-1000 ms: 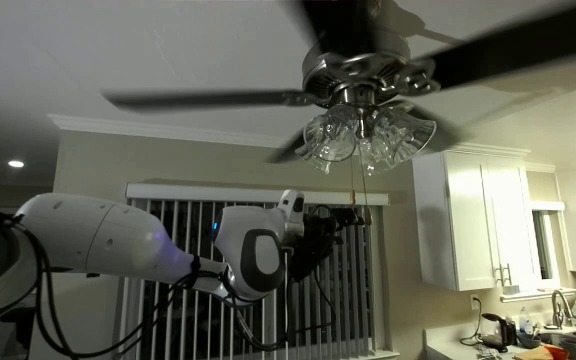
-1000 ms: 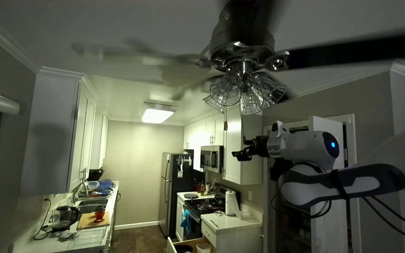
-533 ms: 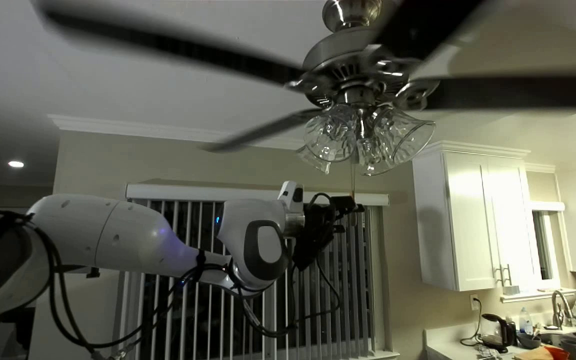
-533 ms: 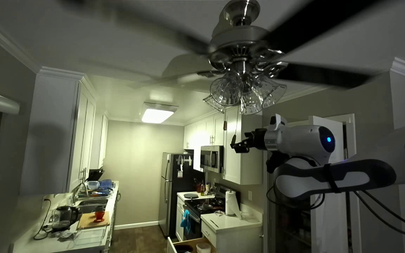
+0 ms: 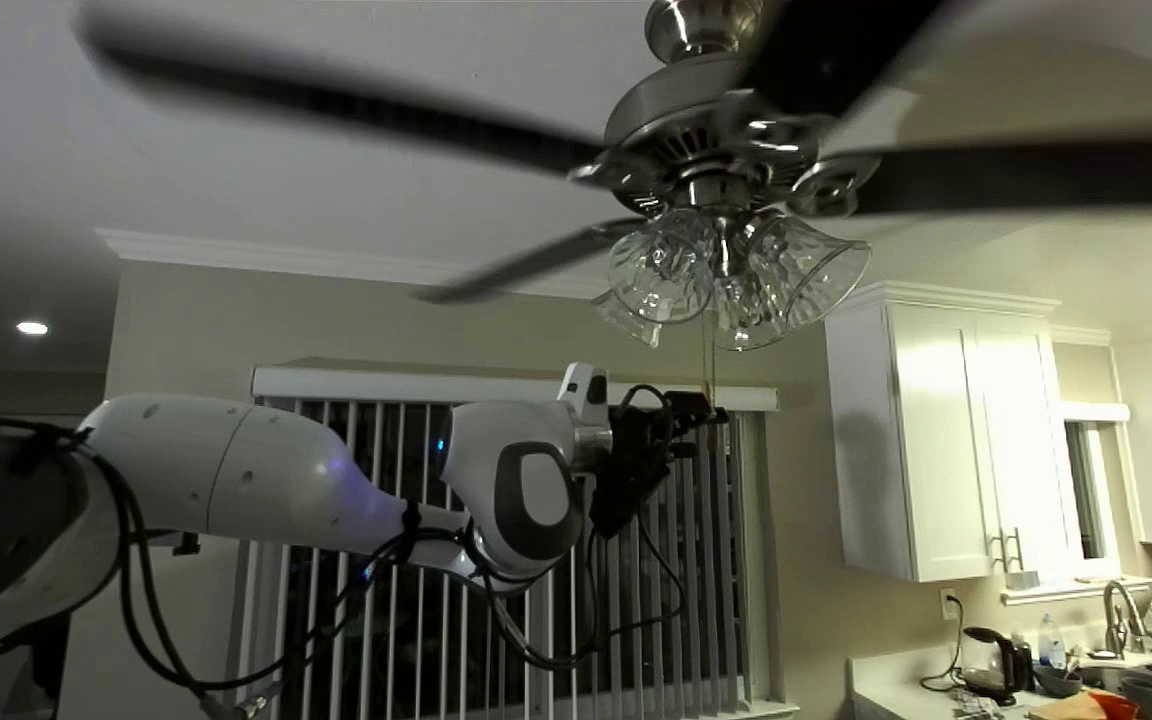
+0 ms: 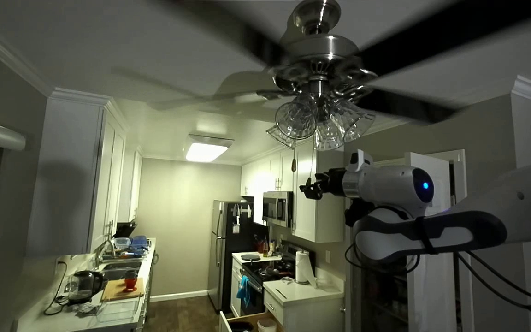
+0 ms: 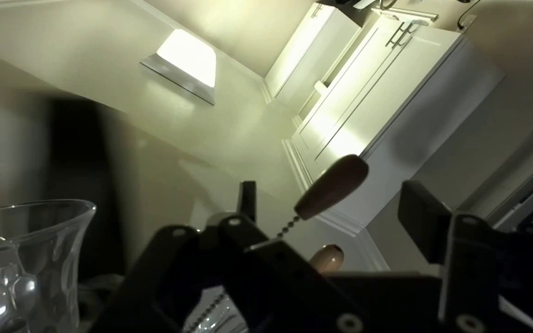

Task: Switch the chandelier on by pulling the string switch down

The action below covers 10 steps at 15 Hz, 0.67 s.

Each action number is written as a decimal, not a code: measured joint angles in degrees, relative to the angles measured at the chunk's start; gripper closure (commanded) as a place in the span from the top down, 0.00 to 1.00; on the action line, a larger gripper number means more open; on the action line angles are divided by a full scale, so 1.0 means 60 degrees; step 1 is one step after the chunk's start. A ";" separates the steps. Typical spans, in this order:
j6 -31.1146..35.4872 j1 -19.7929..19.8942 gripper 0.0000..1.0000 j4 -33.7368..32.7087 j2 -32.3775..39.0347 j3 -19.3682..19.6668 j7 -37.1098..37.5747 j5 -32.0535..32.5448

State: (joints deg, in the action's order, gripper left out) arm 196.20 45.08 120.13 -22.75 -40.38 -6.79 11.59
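The chandelier (image 5: 721,190) is seen unlit above the gripper (image 7: 336,212) in both exterior views, so the tug is judged undone. The gripper's fingers (image 7: 423,222) are parted; in the wrist view the dark red string switch (image 7: 333,186) is framed between them, unclamped. Closing and drawing down are judged to remain. A second pull (image 7: 327,258), partly covered there, is shown whole in an exterior view, its knob (image 6: 294,164) just ahead of the gripper.
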 measured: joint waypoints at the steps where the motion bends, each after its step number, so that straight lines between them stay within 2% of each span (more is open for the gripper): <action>1: 0.0054 0.0126 0.42 -0.0013 -0.0003 -0.0096 0.0000 -0.0015; 7: 0.0239 0.0615 0.06 -0.0055 -0.0013 -0.0482 0.0000 -0.0031; 8: 0.0255 0.0657 0.03 -0.0066 -0.0015 -0.0515 0.0000 -0.0031; 10: 0.0259 0.0735 0.07 -0.0134 -0.0016 -0.0569 0.0000 -0.0032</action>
State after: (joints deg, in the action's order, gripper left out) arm 197.75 49.49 119.32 -22.84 -43.79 -6.79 11.40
